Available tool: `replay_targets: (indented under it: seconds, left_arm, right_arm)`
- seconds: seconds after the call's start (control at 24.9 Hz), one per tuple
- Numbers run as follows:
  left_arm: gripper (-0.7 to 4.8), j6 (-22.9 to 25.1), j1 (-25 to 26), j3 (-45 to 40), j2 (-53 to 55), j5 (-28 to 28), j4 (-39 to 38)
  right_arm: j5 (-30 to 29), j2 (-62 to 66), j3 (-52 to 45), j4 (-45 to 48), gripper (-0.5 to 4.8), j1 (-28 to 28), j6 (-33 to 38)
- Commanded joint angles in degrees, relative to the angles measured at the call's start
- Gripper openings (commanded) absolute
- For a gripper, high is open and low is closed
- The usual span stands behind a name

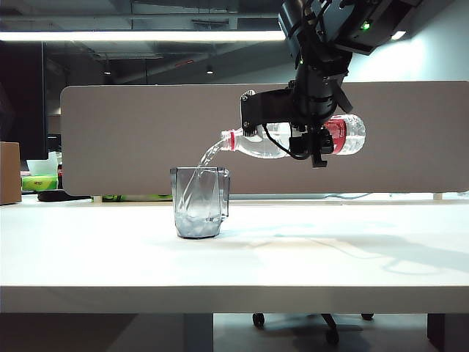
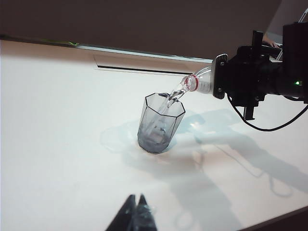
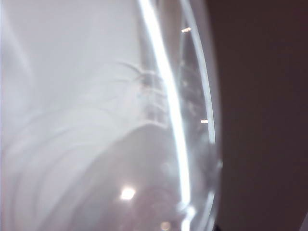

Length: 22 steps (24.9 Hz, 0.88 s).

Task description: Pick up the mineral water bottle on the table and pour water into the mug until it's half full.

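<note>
My right gripper [image 1: 313, 144] is shut on the mineral water bottle [image 1: 258, 144], holding it nearly level above the table [image 1: 330, 257] with its red-ringed neck toward the mug [image 1: 199, 202]. A thin stream of water [image 1: 209, 155] runs from the mouth into the mug, which holds water in its lower part. The left wrist view shows the same pour: bottle neck [image 2: 198, 83], mug [image 2: 160, 123], right gripper [image 2: 250, 81]. My left gripper [image 2: 136, 198] hovers well above the table, well short of the mug, shut and empty. The bottle's clear wall [image 3: 120, 120] fills the right wrist view, hiding the jaws.
A grey partition [image 1: 146, 139] runs along the table's far edge. A cardboard box [image 1: 9, 172] stands at the far left. A long slot [image 2: 139, 65] lies in the table top behind the mug. The right arm's cable [image 2: 260, 126] hangs below the wrist.
</note>
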Motion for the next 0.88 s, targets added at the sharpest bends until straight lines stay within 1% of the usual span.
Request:
replay_targets:
  seconds: [0.04, 0.88]
  left_arm:
    - [-0.05, 0.37, -0.02, 0.17, 0.07, 0.17, 0.70]
    - [-0.05, 0.37, -0.02, 0.15, 0.07, 0.17, 0.68]
  right_arm:
    - [1.44, -0.70, 0.68, 2.80, 2.65, 0.09, 0.04]
    - [2.95, -0.70, 0.68, 3.23, 2.65, 0.15, -1.05]
